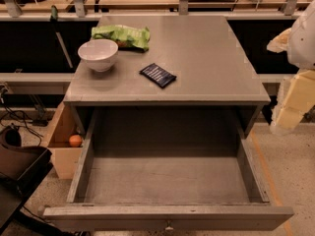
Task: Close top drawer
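Observation:
The top drawer (167,214) of the grey cabinet (206,53) is pulled far out toward the camera. Its deep grey box shows bare inside. Its front panel runs along the bottom of the view, with a small round metal knob (169,226) at its centre. My gripper (291,100) shows as pale yellow and white parts at the right edge. It hangs in the air beside the cabinet's right front corner, above and to the right of the drawer's right side wall, touching nothing.
On the cabinet top stand a white bowl (98,54), a green snack bag (123,36) and a dark blue packet (157,75). A wooden box with an orange ball (75,140) sits left of the cabinet. A dark object (19,166) and cables lie at lower left.

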Available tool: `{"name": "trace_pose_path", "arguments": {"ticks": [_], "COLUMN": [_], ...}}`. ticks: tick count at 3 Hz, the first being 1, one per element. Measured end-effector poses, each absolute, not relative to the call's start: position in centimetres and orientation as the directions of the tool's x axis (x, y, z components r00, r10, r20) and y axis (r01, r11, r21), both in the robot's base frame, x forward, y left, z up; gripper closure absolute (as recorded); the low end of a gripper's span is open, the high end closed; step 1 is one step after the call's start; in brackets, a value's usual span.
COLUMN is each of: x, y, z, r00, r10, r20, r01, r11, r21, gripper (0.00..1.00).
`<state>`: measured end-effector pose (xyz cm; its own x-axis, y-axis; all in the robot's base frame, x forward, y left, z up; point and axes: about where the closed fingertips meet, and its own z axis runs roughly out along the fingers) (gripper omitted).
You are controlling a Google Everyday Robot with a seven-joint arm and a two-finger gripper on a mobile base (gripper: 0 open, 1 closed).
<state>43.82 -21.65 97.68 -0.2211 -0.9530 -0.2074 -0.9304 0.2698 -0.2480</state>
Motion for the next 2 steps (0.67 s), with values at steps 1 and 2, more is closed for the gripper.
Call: {"name": "trace_pose_path", "arguments": {"ticks": [1,2], "x": [43.7,42.0], "y": [-21.7,-22.6], "z": [97.7,96.0], "r00": [-0.221,-0.233], "r10": [-0.953,-0.95], "r20": [-0.209,-0.209], "r01": [-0.928,-0.922], "r11": [0.271,0.284], "r21": [-0.256,-0.263], "gripper": [0.0,0.18]}}
